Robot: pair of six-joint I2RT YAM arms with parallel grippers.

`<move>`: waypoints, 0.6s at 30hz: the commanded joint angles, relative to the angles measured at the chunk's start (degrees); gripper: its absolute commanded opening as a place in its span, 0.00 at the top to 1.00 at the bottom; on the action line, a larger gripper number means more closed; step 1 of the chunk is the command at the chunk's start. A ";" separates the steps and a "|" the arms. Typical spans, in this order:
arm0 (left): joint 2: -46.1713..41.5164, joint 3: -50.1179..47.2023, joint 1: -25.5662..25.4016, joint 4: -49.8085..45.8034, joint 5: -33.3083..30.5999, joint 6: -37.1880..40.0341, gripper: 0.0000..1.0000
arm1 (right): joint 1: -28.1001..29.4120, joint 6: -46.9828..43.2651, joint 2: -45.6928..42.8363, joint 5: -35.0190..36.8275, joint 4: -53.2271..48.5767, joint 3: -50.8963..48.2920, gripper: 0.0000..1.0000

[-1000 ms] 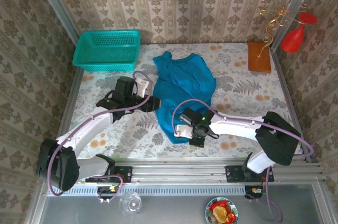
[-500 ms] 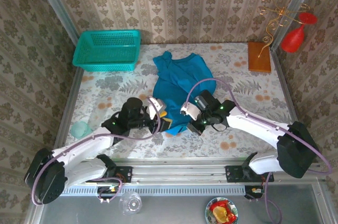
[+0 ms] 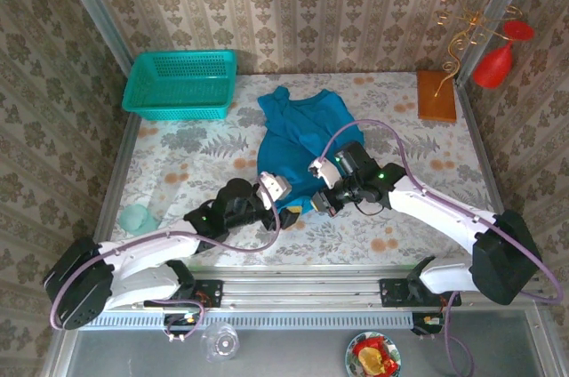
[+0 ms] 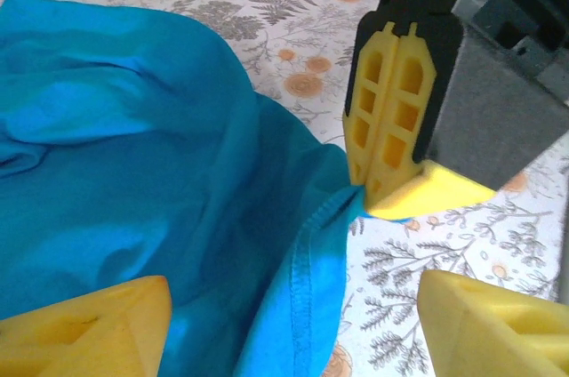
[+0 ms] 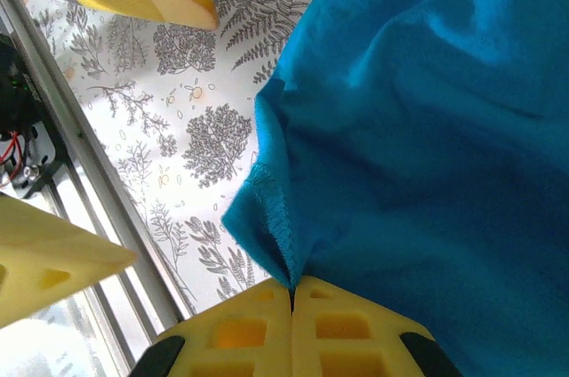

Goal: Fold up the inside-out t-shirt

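Left wrist view showed the right claw (image 4: 372, 197) pinching the near hem corner of the inside-out t-shirt (image 4: 133, 172), which lay bunched up on the worktop (image 4: 462, 244), while the spread left claw (image 4: 293, 328) hovered just beside that hem, straddling its loose edge.

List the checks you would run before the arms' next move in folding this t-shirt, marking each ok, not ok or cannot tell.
1. Right gripper shut on the t-shirt hem: ok.
2. Left gripper open, one finger each side of the hem: ok.
3. T-shirt lying flat: not ok, bunched.
4. Basket apart from the t-shirt: ok.
5. Both sleeves found: cannot tell.
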 commanded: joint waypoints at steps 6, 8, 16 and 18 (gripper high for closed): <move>6.71 2.46 -4.22 5.43 -13.17 1.48 0.30 | -0.24 2.96 -2.26 -2.99 0.84 1.53 1.00; 8.04 2.89 -4.29 6.25 -14.24 1.11 0.33 | -0.21 3.00 -2.56 -3.17 0.67 1.62 1.00; 11.92 6.78 -4.31 0.52 -25.08 -0.65 0.55 | -0.22 3.09 -4.70 -3.11 -0.64 2.38 1.00; 13.06 7.69 -4.27 -1.94 -27.74 -1.51 0.56 | -0.28 2.85 -5.82 -2.47 -1.53 3.20 1.00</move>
